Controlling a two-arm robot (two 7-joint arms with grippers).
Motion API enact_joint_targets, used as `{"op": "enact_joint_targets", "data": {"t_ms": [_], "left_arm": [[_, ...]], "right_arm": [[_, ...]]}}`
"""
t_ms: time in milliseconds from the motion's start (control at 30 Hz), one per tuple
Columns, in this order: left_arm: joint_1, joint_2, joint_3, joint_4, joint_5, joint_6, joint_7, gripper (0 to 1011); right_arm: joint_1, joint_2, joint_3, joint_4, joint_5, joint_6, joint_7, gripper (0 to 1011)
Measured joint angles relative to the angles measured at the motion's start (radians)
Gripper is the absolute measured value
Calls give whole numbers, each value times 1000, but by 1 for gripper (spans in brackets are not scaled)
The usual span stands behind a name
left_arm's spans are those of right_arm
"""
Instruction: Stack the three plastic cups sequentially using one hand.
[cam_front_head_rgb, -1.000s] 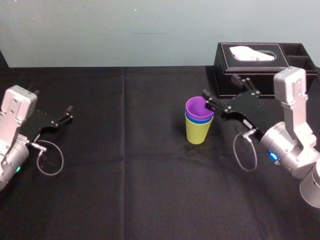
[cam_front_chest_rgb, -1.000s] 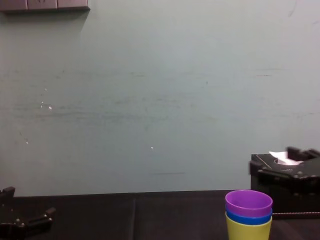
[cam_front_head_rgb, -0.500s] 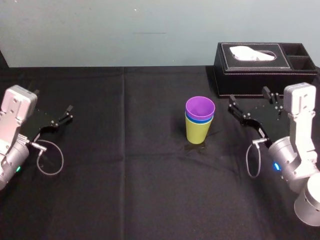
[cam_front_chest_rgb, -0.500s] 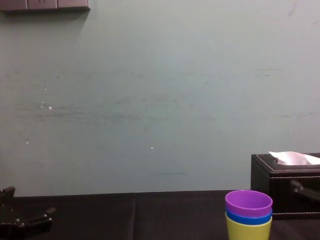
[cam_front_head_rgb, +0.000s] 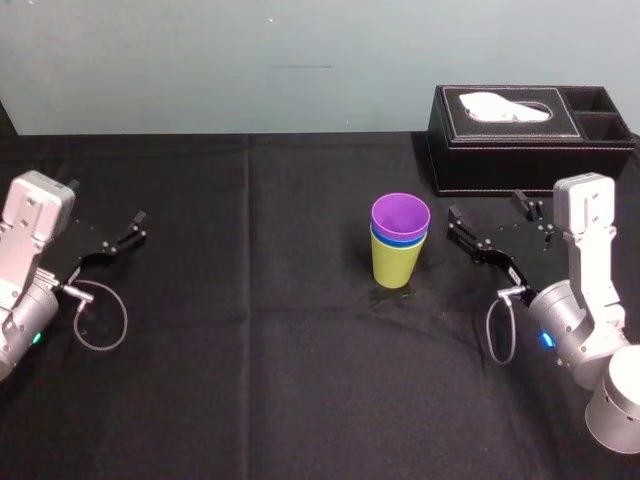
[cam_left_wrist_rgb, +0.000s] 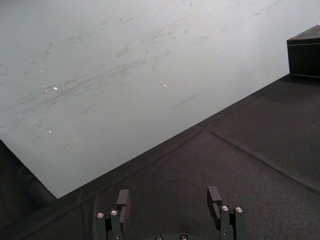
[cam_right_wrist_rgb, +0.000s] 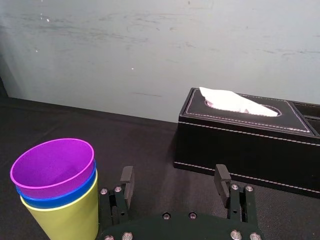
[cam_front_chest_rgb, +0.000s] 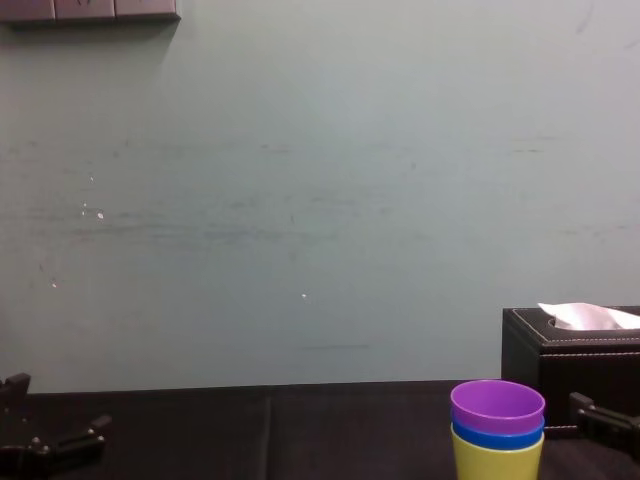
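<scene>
The three plastic cups are seen nested into one upright stack near the middle of the black table (cam_front_head_rgb: 250, 350), mouths upward and long axis vertical. The yellow-green cup (cam_front_head_rgb: 396, 264) is at the bottom, the blue cup (cam_front_head_rgb: 398, 240) is shown only as a thin rim band, and the purple cup (cam_front_head_rgb: 400, 214) is seated on top with its smooth interior exposed. In the chest view the stack's lower part is cut off by the frame edge. The right gripper (cam_front_head_rgb: 486, 207) is held just beside the stack on its right, apart from it, jaws spread wide and empty. A black tissue box (cam_front_head_rgb: 520, 135) is placed behind it. The left gripper (cam_front_head_rgb: 105, 202) is parked well apart at the table's left, jaws likewise spread.
</scene>
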Motion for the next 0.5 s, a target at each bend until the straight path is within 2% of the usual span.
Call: {"op": "enact_joint_targets", "data": {"t_ms": [500], "left_arm": [[0, 0, 0, 0, 0, 0, 0, 1011]], "right_arm": [[-2, 0, 0, -5, -2, -3, -7, 1003]]}}
